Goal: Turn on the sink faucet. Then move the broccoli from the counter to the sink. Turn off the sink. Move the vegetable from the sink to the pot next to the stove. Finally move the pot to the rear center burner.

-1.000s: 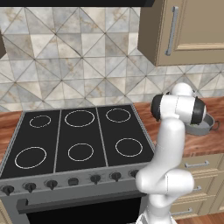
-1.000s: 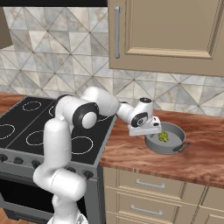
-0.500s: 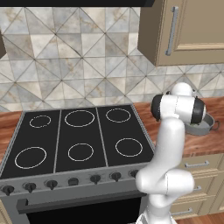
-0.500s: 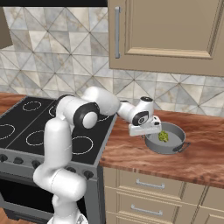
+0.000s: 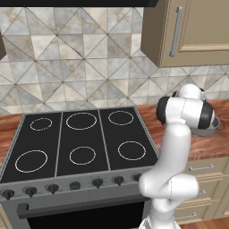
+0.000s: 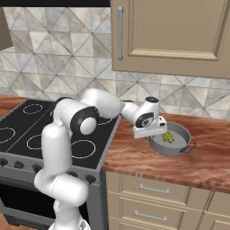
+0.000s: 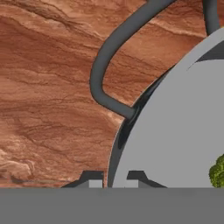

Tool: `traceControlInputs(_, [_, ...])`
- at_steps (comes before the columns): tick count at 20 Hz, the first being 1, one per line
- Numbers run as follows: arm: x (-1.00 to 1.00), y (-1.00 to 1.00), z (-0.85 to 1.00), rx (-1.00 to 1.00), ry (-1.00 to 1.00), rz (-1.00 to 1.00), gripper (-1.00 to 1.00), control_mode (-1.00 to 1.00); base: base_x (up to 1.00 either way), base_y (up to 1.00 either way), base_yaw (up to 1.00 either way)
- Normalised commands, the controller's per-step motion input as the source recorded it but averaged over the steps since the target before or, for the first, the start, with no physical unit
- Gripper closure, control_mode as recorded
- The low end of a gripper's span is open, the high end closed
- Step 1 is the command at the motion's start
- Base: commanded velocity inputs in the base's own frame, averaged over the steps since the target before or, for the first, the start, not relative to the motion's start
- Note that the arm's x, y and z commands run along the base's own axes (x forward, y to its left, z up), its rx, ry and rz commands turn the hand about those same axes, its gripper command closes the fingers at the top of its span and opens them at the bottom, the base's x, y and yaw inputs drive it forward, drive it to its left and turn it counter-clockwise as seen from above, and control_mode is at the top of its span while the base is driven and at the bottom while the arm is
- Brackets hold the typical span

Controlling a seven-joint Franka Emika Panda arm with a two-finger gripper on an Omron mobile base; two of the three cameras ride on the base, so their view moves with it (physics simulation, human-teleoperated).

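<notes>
A grey pot (image 6: 179, 149) stands on the wooden counter (image 6: 202, 166) right of the stove (image 5: 80, 143), with the broccoli (image 6: 168, 137) inside it. My gripper (image 6: 152, 136) reaches down at the pot's left rim. In the hand view the gripper (image 7: 113, 179) is shut on the pot (image 7: 175, 131) with the thin rim between the two fingertips, just below the looped handle (image 7: 104, 74). The broccoli (image 7: 217, 173) shows at the right edge. In the left base view the pot (image 5: 211, 130) peeks out behind my arm. The rear center burner (image 5: 81, 120) is bare.
Several burners are marked on the black stove top (image 6: 27, 130). Wall cabinets (image 6: 170, 31) hang above the counter. A tiled wall (image 5: 67, 58) runs behind the stove. Drawers (image 6: 152, 191) sit below the counter.
The jaws have gone from wide open to shut on the pot's rim. The hand has risen slightly, holding the rim. Pot and broccoli have shifted slightly with the hand.
</notes>
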Motion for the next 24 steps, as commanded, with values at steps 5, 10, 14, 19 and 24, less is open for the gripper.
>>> traceControlInputs(5, [-0.31,0.49,0.42,-0.03,-0.10,0.17,1.00,-1.00,0.00,0.00,0.00])
traceControlInputs(10, [-0.19,0.82,0.27,-0.06,0.00,0.26,1.00,-1.00,0.00,0.00,0.00])
traceControlInputs(14, [-0.22,0.99,0.29,-0.09,0.00,0.31,1.00,-1.00,0.00,0.00,0.00])
traceControlInputs(19, [-0.23,1.00,0.26,-0.08,0.00,0.33,1.00,-1.00,0.00,0.00,0.00])
traceControlInputs(24, [-0.16,1.00,0.15,-0.04,0.00,0.33,1.00,-1.00,0.00,0.00,0.00])
